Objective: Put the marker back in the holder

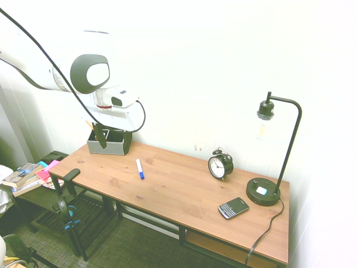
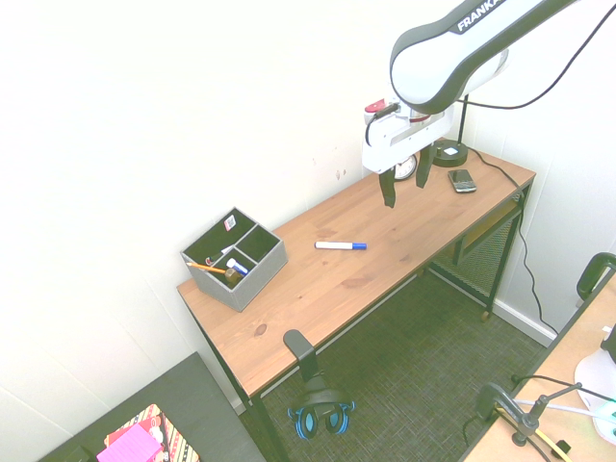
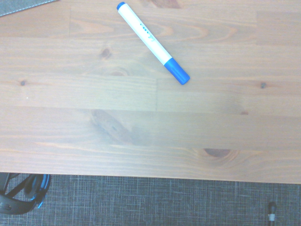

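The marker has a white barrel and a blue cap. It lies flat on the wooden table, near the middle of its left half. It also shows as the marker and, up close, the marker. The grey holder stands at the back left corner, a hand's length from the marker. In the holder an orange pencil and other small items rest in dark compartments. My gripper hangs open and empty well above the tabletop, apart from both.
A black alarm clock, a phone and a black desk lamp occupy the table's other end. Headphones hang from a clamp at the front edge. Books lie on a low shelf beside the table.
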You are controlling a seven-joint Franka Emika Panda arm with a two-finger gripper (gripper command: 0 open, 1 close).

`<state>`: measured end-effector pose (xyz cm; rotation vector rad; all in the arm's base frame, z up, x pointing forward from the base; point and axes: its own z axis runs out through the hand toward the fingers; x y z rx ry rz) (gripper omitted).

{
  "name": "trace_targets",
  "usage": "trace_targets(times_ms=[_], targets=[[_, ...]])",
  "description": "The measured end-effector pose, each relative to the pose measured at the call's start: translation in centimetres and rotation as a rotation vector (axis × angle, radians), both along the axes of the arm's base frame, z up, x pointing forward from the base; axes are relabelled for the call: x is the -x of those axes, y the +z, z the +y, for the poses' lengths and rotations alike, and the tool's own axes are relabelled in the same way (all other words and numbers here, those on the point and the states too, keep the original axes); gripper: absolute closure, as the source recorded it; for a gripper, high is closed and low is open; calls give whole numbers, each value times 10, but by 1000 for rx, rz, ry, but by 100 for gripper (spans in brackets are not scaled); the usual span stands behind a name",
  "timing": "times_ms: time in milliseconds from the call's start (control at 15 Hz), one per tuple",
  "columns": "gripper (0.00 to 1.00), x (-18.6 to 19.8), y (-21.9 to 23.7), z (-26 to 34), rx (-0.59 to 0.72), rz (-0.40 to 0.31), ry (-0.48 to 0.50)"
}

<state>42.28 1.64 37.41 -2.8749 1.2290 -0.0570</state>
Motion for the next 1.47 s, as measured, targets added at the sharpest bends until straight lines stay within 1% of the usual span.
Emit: trace_targets(times_ms=[200, 267, 400, 533, 667, 933, 1400, 1467], targets=[[0, -2, 1, 1, 7, -11, 6], [0, -7, 2, 3, 16, -20, 48], [0, -23, -4, 10, 35, -31, 170], [0, -46, -21, 19, 35, -20, 280], [0, -73, -46, 24, 46, -7, 338], [0, -126, -104, 43, 79, -2, 404], [0, -186, -175, 69, 81, 35, 487], [100, -191, -183, 73, 82, 39, 498]])
